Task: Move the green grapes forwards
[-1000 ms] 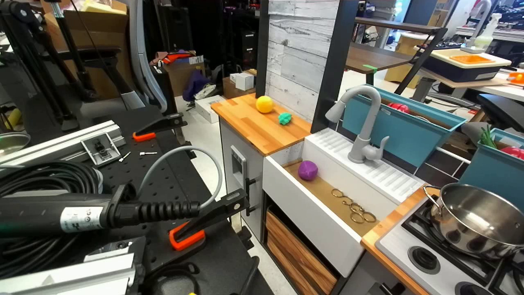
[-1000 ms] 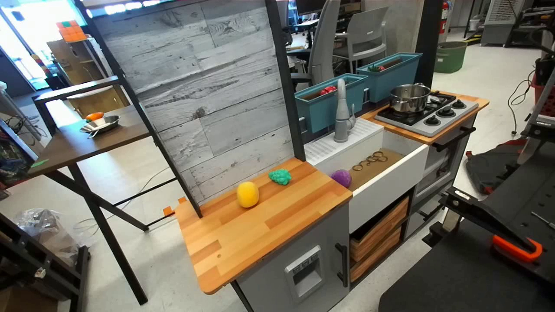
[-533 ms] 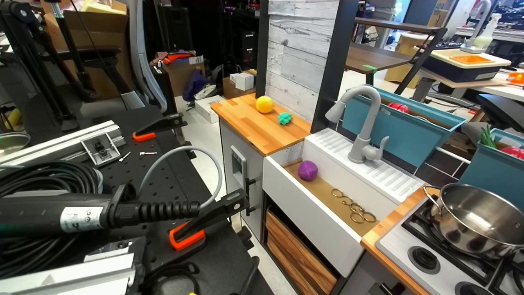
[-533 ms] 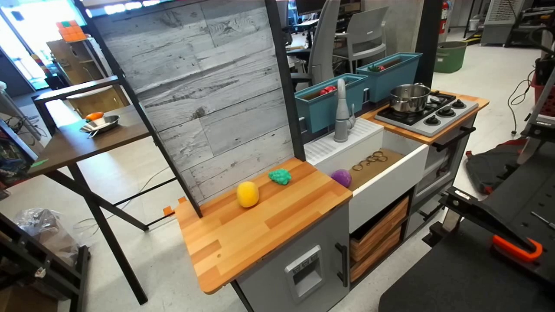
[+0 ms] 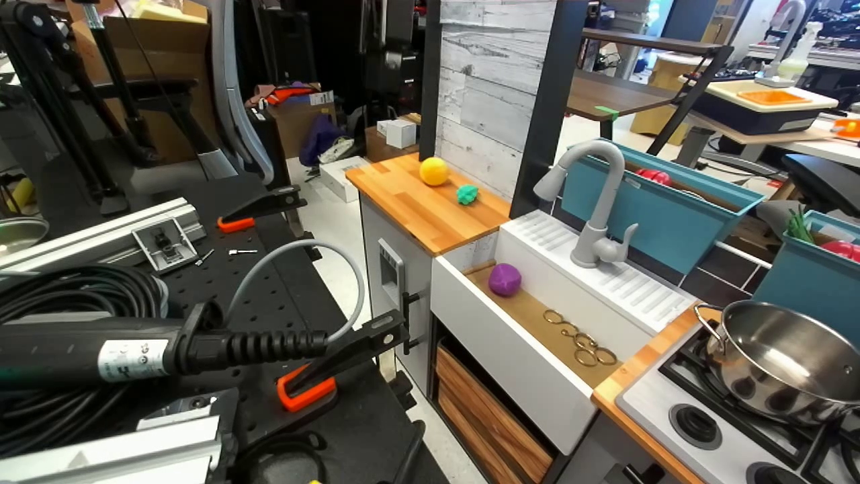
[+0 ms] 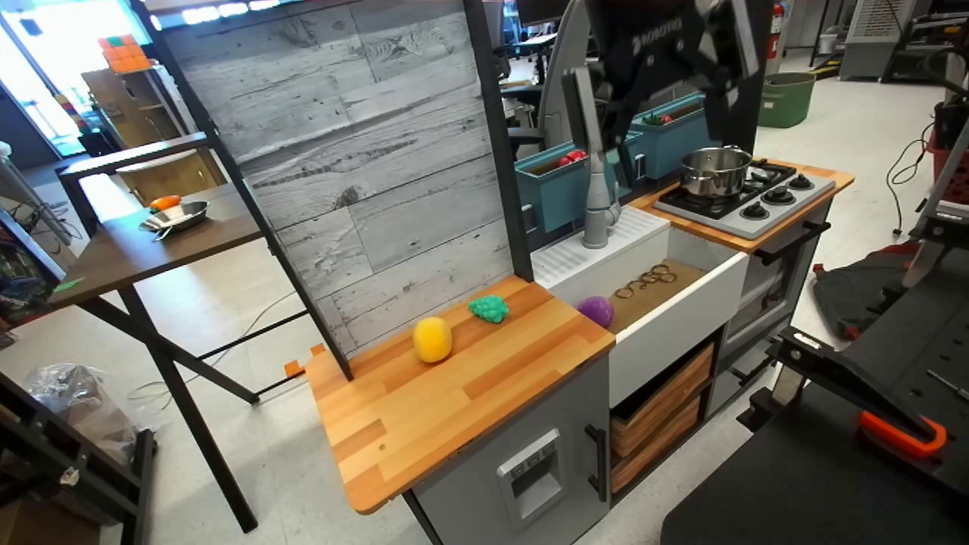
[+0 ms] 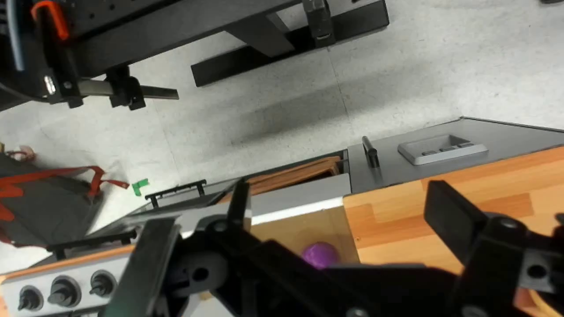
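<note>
My pincer (image 7: 338, 193) stands wide apart with nothing in its grip. The grapes (image 6: 488, 309) lie on the surface (image 6: 443, 412), just below mid-frame in an exterior view, right of the yellow fruit (image 6: 432, 340). I judge them light, probably stiff plastic, knobbly enough not to slip easily; I'd pinch them crosswise at mid-length.

Gripper (image 7: 341, 207): black finish, pale ROBOTIQ lettering (image 6: 657, 34).
Fingers (image 7: 451, 215) black, blocky and flat-faced in the wrist view; joints (image 7: 218, 228) rounded, with screw heads (image 7: 509, 223) and round dark holes (image 7: 536, 271). In an exterior view, black angular linkage (image 6: 628, 91), further screw heads, slim grey-faced plates (image 6: 581, 110). Finer markings blurred.
</note>
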`<state>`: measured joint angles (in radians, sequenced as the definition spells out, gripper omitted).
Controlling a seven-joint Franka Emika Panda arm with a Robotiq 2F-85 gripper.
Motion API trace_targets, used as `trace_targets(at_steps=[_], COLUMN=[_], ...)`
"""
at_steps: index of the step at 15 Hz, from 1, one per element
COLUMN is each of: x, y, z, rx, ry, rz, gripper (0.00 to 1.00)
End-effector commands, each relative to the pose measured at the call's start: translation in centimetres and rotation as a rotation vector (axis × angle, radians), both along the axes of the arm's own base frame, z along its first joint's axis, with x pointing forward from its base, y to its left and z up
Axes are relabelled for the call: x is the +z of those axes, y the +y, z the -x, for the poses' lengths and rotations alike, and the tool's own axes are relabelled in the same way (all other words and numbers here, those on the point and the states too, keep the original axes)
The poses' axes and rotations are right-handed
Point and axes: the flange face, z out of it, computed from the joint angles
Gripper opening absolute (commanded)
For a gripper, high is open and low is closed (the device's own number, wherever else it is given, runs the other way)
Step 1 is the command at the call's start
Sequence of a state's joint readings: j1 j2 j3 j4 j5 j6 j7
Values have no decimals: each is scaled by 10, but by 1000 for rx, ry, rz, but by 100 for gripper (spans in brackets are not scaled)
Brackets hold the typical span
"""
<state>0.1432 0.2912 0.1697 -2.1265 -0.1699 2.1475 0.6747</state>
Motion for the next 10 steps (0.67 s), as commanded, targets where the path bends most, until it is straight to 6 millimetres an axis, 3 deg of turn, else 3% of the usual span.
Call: trace_targets(at_steps=[1,2,4,7,10], x=[-75,-95,-115,-125,-127], y=[3,5,13,35,66], z=[-45,-57,-83,-121,-145], rx=[-77,-82,-103,-147,-165], ry=[51,34,-71,-246,-413], rz=[49,59,54,-10,-67], gripper=[100,100,100,100,100])
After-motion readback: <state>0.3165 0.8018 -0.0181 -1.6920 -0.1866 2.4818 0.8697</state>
